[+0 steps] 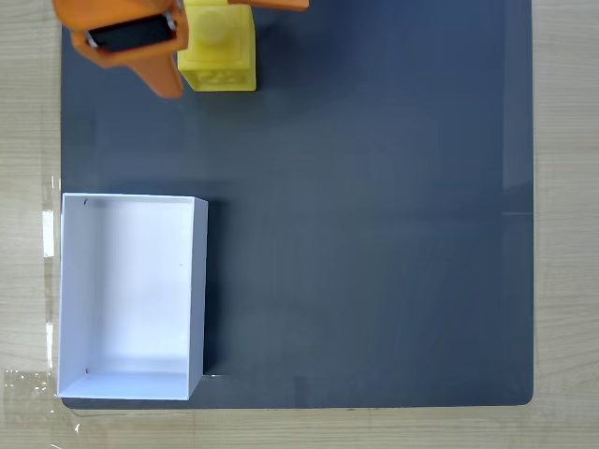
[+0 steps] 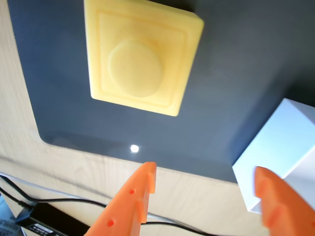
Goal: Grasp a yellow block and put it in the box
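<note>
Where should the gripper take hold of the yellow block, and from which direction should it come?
Probably from above, closing on two opposite flat side walls of the yellow block. It stands on the dark mat with its round stud facing up, so the top gives no hold. The gripper is open with nothing between its fingers.

fixed view: top-down, whole mat [image 1: 374, 234] | wrist view: close, downward | shared: yellow block [image 1: 220, 51], box [image 1: 131, 295]

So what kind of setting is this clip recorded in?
Probably a hobby or lab desk set up for robot practice: a dark grey mat laid over a light wood tabletop, a bright yellow toy cube, a white shallow box, and black cables along the desk edge.
</note>
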You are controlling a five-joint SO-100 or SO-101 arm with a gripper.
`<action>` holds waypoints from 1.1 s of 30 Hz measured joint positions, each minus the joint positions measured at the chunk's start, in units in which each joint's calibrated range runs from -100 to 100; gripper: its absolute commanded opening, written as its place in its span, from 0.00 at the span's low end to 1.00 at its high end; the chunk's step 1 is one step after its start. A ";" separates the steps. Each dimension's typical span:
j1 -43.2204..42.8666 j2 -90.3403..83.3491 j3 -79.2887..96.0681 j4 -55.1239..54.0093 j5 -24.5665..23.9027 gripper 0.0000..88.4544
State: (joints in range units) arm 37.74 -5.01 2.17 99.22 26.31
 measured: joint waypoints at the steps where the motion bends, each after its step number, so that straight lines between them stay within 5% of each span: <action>1: 0.09 0.42 0.90 0.00 0.63 0.40; 33: 0.18 12.47 11.74 0.09 8.03 0.41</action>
State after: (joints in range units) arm 37.92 7.46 13.91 99.31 34.34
